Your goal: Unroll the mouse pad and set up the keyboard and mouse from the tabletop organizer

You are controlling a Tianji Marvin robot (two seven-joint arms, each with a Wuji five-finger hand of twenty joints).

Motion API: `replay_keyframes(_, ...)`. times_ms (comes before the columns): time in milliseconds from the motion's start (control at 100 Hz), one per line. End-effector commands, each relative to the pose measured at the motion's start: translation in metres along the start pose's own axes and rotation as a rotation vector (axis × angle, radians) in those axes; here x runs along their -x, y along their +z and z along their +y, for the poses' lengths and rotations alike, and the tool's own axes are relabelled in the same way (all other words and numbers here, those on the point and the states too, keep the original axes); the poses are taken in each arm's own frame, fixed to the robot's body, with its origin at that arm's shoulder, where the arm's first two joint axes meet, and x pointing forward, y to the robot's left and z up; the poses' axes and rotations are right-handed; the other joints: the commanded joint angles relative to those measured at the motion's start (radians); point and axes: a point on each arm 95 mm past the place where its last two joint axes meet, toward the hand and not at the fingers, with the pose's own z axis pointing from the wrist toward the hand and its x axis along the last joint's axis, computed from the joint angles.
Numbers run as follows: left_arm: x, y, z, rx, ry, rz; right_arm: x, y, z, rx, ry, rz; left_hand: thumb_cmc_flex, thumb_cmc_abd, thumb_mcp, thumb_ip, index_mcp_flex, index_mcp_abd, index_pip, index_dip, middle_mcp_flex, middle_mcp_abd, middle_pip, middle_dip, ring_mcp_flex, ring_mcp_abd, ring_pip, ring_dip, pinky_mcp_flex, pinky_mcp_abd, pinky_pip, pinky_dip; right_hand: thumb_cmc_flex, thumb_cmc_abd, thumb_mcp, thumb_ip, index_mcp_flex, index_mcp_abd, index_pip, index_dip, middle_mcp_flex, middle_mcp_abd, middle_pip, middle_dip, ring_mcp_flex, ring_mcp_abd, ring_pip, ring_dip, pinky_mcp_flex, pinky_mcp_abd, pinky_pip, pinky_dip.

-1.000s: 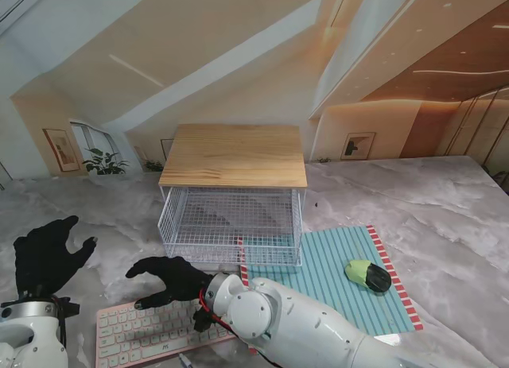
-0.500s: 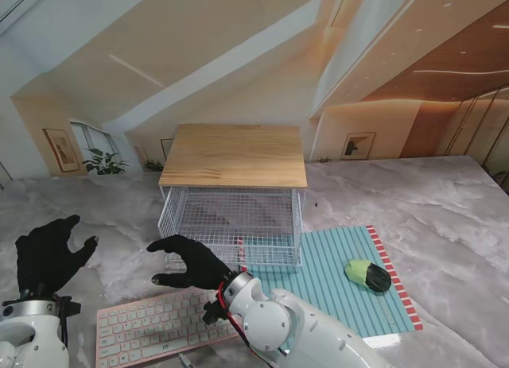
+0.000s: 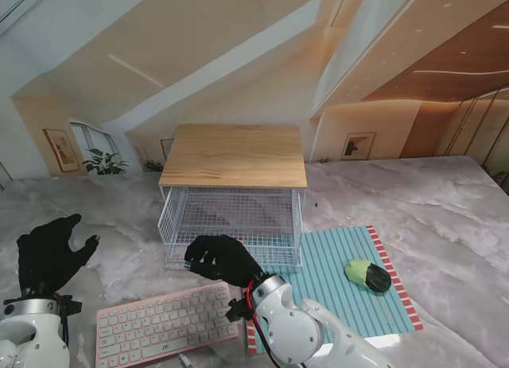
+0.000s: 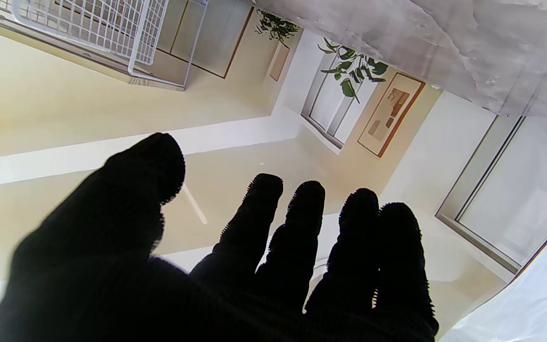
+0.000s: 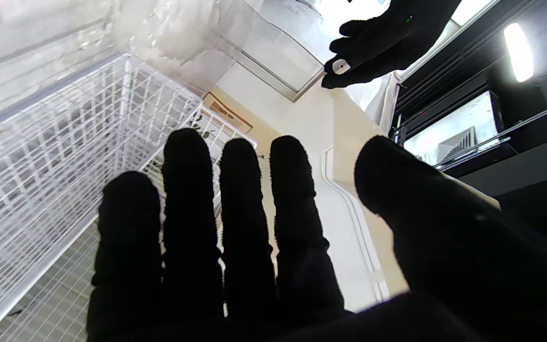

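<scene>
A pink keyboard (image 3: 167,323) lies flat on the marble table near me, left of centre. The teal striped mouse pad (image 3: 342,279) is spread out to its right, and a green and black mouse (image 3: 367,275) rests on it. My right hand (image 3: 223,259) hovers partly closed above the keyboard's far right corner, in front of the wire organizer (image 3: 231,225); its fingers (image 5: 240,199) are curled and hold nothing. My left hand (image 3: 49,253) is raised at the far left, open and empty, its fingers (image 4: 297,237) apart.
The organizer has a white wire basket (image 5: 41,156) under a wooden top (image 3: 234,155), standing at the middle of the table. The marble tabletop (image 3: 445,217) stretches far to the right of the pad.
My right hand has lifted off the keyboard and drawn back to the right, toward the organizer's front. The keyboard now lies uncovered. The left hand has stayed put.
</scene>
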Motion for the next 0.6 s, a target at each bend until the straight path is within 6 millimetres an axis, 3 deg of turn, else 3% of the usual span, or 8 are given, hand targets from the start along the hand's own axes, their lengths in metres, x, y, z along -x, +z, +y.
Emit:
replay_keyframes(0, -0.003, 0.000, 0.001, 0.015, -0.005, 0.010, 0.008, -0.009, -0.002, -0.032, -0.007, -0.030, 0.013, 0.020, -0.001, 0.017, -0.012, 0.003, -0.007, -0.005, -0.027, -0.011, -0.005, -0.010, -0.020, -0.019, -0.005, -0.010, -0.007, -0.036, -0.011, -0.003, 0.017, -0.020, 0.011, -0.025, 0.067, -0.021, 0.050, -0.025, 0.070, 0.010, 0.018, 0.012, 0.071, 0.045, 0.049, 0.011, 0.062, 0.007, 0.079, 0.025)
replay_keyframes(250, -0.005, 0.001, 0.002, 0.019, -0.008, 0.012, 0.022, -0.024, -0.003, -0.075, -0.024, -0.101, 0.012, 0.020, -0.002, 0.017, -0.011, 0.001, -0.007, -0.005, -0.028, -0.013, -0.005, -0.010, -0.021, -0.019, -0.005, -0.010, -0.007, -0.036, -0.011, -0.003, 0.016, 0.005, -0.008, -0.004, 0.228, 0.020, 0.012, -0.108, 0.244, 0.046, -0.088, -0.037, 0.223, 0.110, -0.034, -0.085, 0.166, 0.108, 0.057, -0.079)
replay_keyframes(470, -0.006, 0.001, 0.002, 0.020, -0.008, 0.013, 0.035, -0.029, -0.015, -0.118, -0.069, -0.137, 0.012, 0.020, -0.002, 0.017, -0.011, 0.002, -0.007, -0.005, -0.027, -0.012, -0.005, -0.010, -0.021, -0.018, -0.005, -0.010, -0.007, -0.036, -0.011, -0.003, 0.015, 0.017, -0.002, 0.006, 0.246, 0.052, -0.079, -0.216, 0.259, 0.038, -0.249, -0.112, 0.228, 0.097, -0.327, -0.210, 0.047, 0.167, -0.127, -0.256)
replay_keyframes(590, -0.006, 0.001, 0.002, 0.021, -0.007, 0.013, 0.041, -0.028, -0.019, -0.129, -0.094, -0.148, 0.011, 0.020, -0.002, 0.017, -0.011, 0.002, -0.007, -0.006, -0.027, -0.013, -0.005, -0.010, -0.021, -0.018, -0.005, -0.010, -0.007, -0.036, -0.011, -0.003, 0.019, 0.025, 0.003, 0.008, 0.233, 0.069, -0.104, -0.231, 0.234, 0.041, -0.282, -0.122, 0.191, 0.096, -0.397, -0.232, -0.050, 0.159, -0.189, -0.298)
